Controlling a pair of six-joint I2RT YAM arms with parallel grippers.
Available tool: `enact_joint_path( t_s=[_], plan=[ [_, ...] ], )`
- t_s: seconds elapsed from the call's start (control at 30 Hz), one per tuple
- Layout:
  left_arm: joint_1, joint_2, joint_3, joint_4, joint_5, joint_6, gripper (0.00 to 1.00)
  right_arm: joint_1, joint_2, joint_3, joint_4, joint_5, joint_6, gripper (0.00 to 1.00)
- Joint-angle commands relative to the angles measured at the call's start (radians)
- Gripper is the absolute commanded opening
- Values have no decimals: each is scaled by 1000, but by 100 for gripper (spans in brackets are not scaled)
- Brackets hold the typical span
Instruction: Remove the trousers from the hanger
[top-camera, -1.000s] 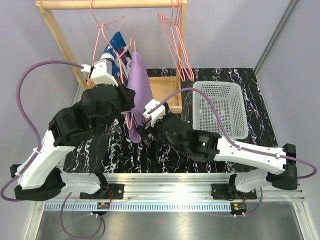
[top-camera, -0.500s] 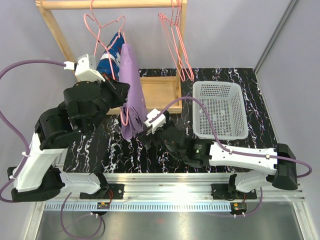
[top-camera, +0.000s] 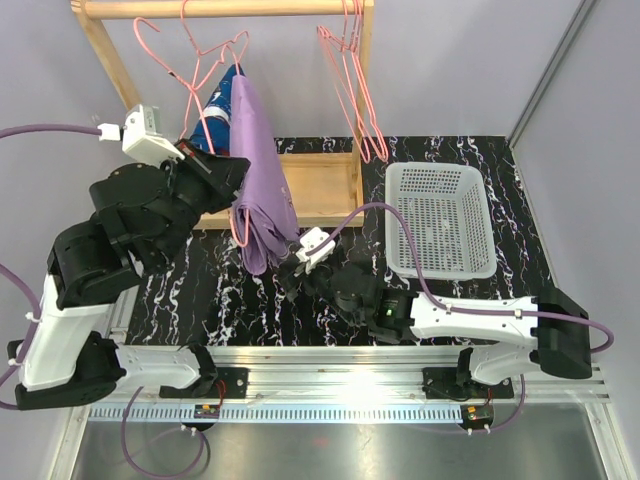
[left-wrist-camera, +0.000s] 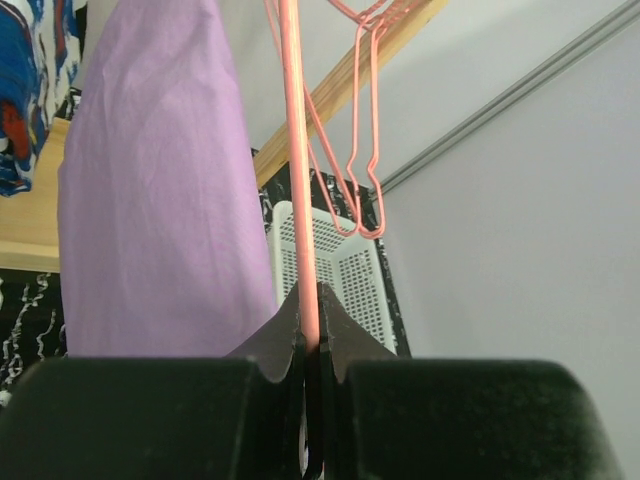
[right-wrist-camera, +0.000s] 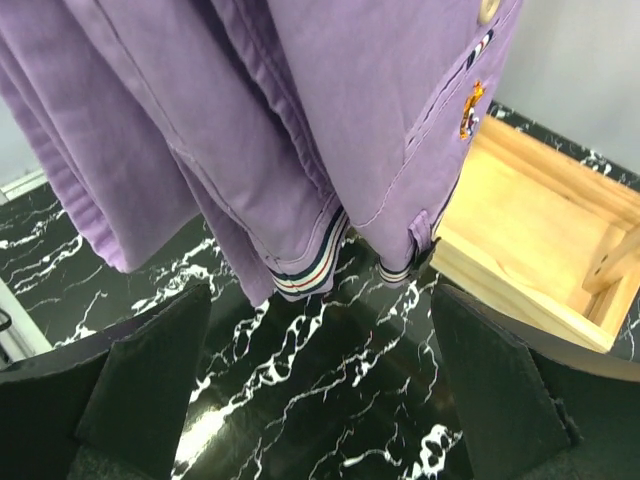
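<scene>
Your left hand (left-wrist-camera: 312, 350), clamped on the pink hanger (left-wrist-camera: 297, 150), now sits further left. The lilac trousers (top-camera: 255, 150) still hang on it, their hems just ahead of your right hand (right-wrist-camera: 320, 370) — spread wide, gripping nothing yet.

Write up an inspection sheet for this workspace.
Surface: black marbled table, nothing spilled seen.
Job's things: lilac trousers and blue patterned trousers, the lilac pair on the hanger in the left gripper, the blue pair on the rack.
Clutter: white basket, empty; spare hangers on the rail.
Grippers: left gripper shut on the pink hanger wire; right gripper open under the lilac hem.
Cables: purple cables loop from both wrists; the right arm's crosses the basket's corner.
Surroundings: wooden rack, grey walls.
</scene>
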Motion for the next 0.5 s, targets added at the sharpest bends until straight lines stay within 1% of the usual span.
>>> enact_joint_path(
  t_s=[0.0,0.1,0.13,0.27,0.3,0.4,0.47],
  plan=[
    [-5,-53,26,193,22,-33,0,9,14,-18,203,5,-48,99],
    [-4,-67,8,218,39,-50,0,9,44,-23,282,40,-87,99],
    [-5,-68,11,219,44,-56,0,8,52,-26,337,51,-118,99],
    [-4,-68,12,230,76,-63,0,9,109,-15,430,84,-206,99],
    [-4,-65,15,230,82,-61,0,8,117,-12,450,123,-224,99],
    [-4,-53,43,199,78,-53,0,8,137,-12,546,190,-307,99],
    [-4,-50,61,187,78,-46,0,9,123,-26,563,184,-328,99]
  ],
)
